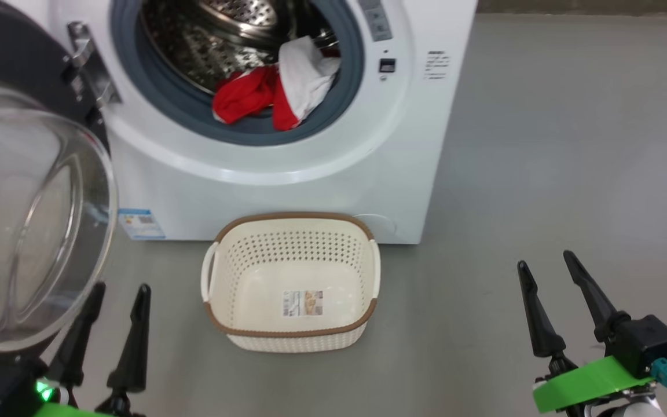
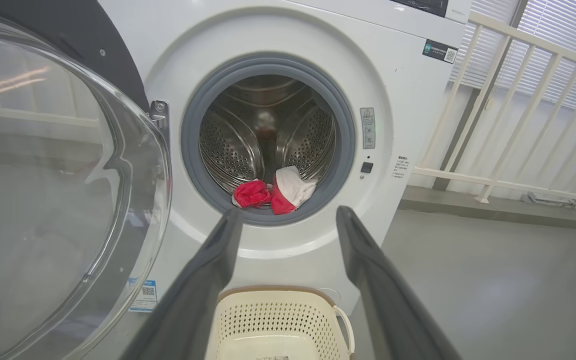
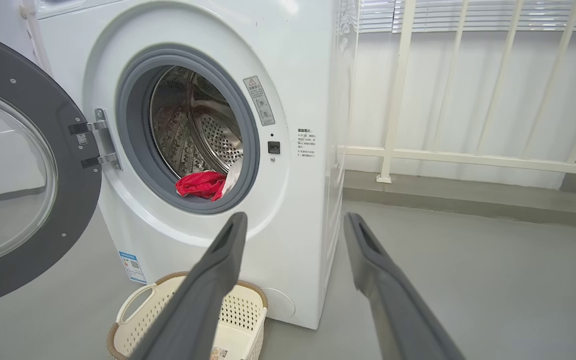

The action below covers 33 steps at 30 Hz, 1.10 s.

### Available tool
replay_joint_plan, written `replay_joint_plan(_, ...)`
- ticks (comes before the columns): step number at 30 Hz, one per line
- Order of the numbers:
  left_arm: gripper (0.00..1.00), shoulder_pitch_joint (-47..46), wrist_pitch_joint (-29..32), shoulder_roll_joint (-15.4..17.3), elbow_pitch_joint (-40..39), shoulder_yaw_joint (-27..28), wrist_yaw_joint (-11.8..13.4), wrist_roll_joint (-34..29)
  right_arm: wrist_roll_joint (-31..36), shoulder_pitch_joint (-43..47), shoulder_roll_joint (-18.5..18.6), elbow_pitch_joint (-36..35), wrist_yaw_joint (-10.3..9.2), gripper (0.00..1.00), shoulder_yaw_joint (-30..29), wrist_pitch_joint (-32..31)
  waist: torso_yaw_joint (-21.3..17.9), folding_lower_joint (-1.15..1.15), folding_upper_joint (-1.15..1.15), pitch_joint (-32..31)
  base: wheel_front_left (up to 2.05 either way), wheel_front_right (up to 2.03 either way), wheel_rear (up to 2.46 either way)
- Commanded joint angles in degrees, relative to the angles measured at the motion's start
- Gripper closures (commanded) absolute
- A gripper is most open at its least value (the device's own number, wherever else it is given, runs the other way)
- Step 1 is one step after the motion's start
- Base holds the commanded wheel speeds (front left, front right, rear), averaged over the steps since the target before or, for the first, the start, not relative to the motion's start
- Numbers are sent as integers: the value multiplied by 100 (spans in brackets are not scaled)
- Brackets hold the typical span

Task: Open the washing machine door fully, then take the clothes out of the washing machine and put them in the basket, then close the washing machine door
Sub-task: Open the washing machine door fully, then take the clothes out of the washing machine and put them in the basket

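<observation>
Lying in the drum [image 1: 212,40], clothes [image 1: 287,87] sit well beyond the left pincer [image 1: 121,288].

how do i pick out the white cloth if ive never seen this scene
Find the big white washer with its round door swung open. Look at the front lip of its steel drum. The white cloth lies there, right of the bright red cloth, the only pale garment.
</observation>
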<state>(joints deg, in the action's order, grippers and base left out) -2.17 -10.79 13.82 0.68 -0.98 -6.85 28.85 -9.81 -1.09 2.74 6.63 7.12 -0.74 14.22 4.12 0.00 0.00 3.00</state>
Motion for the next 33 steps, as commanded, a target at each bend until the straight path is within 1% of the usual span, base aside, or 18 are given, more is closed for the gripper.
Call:
replay_joint_plan(1, 0, 22, -85, 195, -151, 177, -40, 32, -69, 7, 14, -152, 36, 0, 140, 67, -319, 0, 0, -246, 0, 0, 0)
replay_joint_plan(5, 0, 334, -162, 257, -126, 176, -40, 1, -101, 174, 14, -205, 36, 0, 142, 73, -479, 0, 0, -356, 0, 0, 0)
replay_joint_plan(11, 0, 712, -187, 260, -92, 193, 68, -64, -133, 363, 14, -361, 36, 0, 23, 76, -572, 0, 0, -517, 0, 0, 0)
replay_joint_plan(18, 0, 1038, -249, 273, -164, 253, 211, -178, -108, 707, 14, -568, 36, 0, -194, 77, -550, 0, 0, -719, 0, 0, 0)
replay_joint_plan(33, 0, 1256, -148, 371, -428, 270, 283, -127, -134, 909, 14, -721, 36, 0, -160, 77, -470, 0, 0, -753, 0, 0, 0)
